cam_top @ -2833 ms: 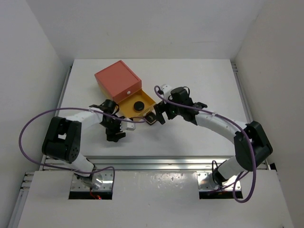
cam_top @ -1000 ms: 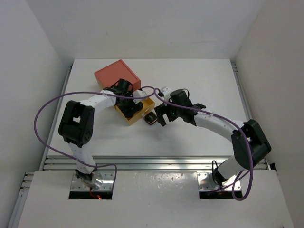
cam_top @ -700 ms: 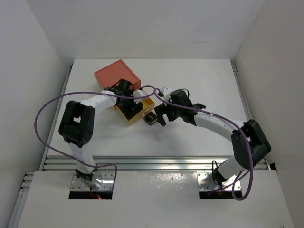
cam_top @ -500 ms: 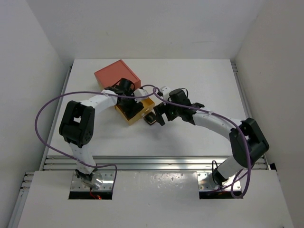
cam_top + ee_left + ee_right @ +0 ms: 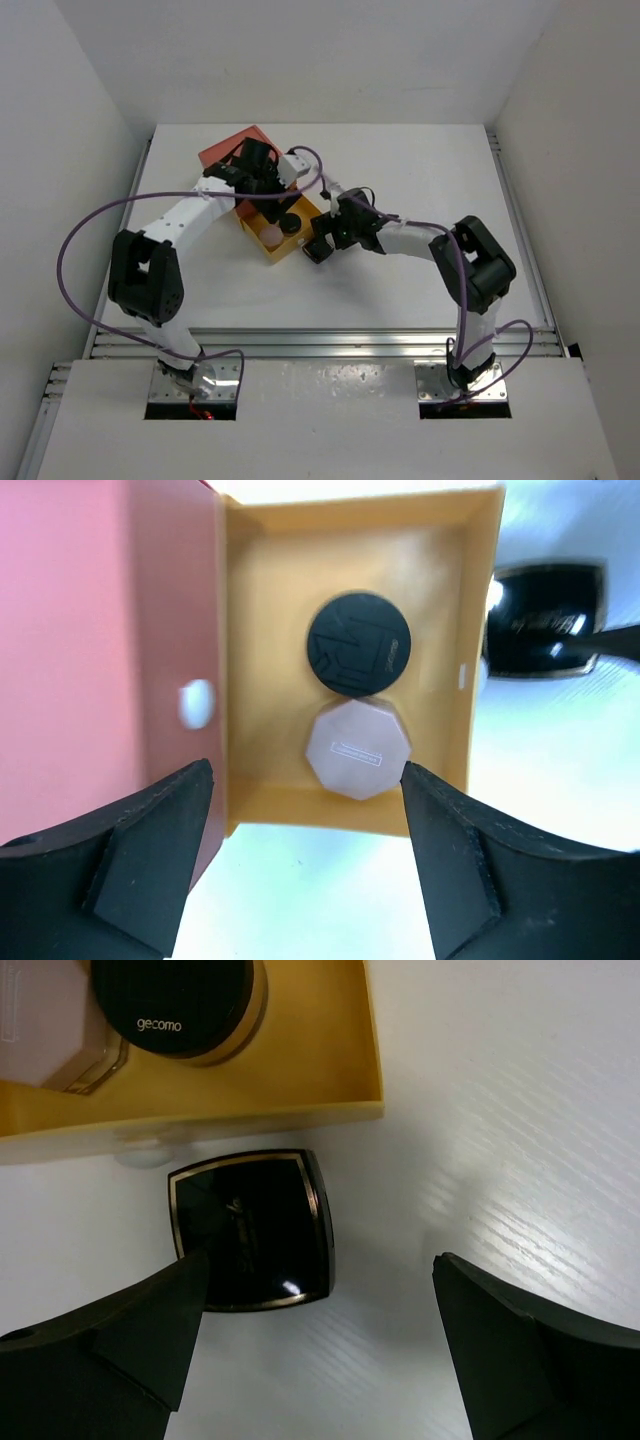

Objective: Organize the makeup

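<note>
Drawer box (image 5: 226, 154), upper left of top view, has its yellow tray (image 5: 270, 600) out to receive items. Black round compact (image 5: 358, 645) & pink round disc (image 5: 357, 748) lie inside, side by side. Left jaws hang above them, spread, empty. Black square compact (image 5: 252, 1228) lies on surface (image 5: 480, 1110) just outside tray wall. Right jaws are released above it, prob. set to grab.

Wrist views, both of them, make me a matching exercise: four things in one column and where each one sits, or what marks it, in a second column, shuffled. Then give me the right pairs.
Things:
1. black round compact
2. pink disc
3. black square compact
4. white knob

Places and marks:
a. on the table, outside the drawer
b. in the drawer, lettered "gecomo"
c. in the drawer, small rectangular label on top
d. on the orange-red box

Pairs: 1-b, 2-c, 3-a, 4-d
</note>
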`<state>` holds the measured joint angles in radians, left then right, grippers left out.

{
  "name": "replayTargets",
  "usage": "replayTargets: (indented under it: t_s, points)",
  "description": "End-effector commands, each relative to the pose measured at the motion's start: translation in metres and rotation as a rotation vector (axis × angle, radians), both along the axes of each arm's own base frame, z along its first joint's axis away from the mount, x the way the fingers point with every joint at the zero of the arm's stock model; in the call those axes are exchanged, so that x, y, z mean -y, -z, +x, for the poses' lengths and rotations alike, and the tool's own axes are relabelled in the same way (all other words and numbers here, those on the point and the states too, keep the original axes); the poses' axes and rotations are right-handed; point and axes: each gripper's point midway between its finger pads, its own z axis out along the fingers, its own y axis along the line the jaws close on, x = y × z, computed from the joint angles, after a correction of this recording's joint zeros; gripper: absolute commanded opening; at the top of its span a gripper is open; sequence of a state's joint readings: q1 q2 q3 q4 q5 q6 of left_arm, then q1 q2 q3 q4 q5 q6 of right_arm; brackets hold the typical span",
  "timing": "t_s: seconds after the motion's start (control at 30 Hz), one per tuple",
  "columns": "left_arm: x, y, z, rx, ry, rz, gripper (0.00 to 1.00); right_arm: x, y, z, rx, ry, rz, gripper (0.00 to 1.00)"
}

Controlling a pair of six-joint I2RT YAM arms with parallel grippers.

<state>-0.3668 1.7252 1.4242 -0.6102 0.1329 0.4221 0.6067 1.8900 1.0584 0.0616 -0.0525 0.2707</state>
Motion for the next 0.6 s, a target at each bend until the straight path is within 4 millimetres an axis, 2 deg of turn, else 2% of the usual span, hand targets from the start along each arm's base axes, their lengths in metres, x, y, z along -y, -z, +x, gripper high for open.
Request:
replayTargets:
  t_s: [0.0,0.13,0.27,0.3,0.43,0.5,0.53,0.57]
  points:
    - [0.004,-0.062,0.008,0.104,-0.067,-0.107,0.82,-0.022,-0.008,0.013,0.066,-0.012,0.061,0.93]
    - [-0.020,-0.088,0.027,0.149,-0.198,-0.159,0.82,-0.026,0.010,0.008,0.052,-0.022,0.066,0.91]
    - [-0.046,-0.098,0.039,0.185,-0.288,-0.157,0.82,-0.027,0.026,-0.001,0.035,-0.047,0.027,0.86]
    - [-0.047,-0.092,0.041,0.173,-0.304,-0.149,0.82,-0.028,0.029,-0.005,0.035,-0.062,0.017,0.84]
    - [-0.080,-0.081,0.057,0.173,-0.409,-0.125,0.82,-0.028,0.039,-0.010,0.021,-0.072,-0.008,0.78]
    - [-0.083,-0.080,0.068,0.178,-0.442,-0.135,0.82,-0.028,0.041,-0.013,0.012,-0.083,-0.018,0.78]
    - [-0.091,-0.086,0.076,0.202,-0.464,-0.135,0.82,-0.028,0.040,-0.016,0.008,-0.089,-0.023,0.78]
    - [-0.096,-0.083,0.083,0.203,-0.484,-0.143,0.82,-0.026,0.039,-0.018,0.012,-0.096,-0.029,0.78]
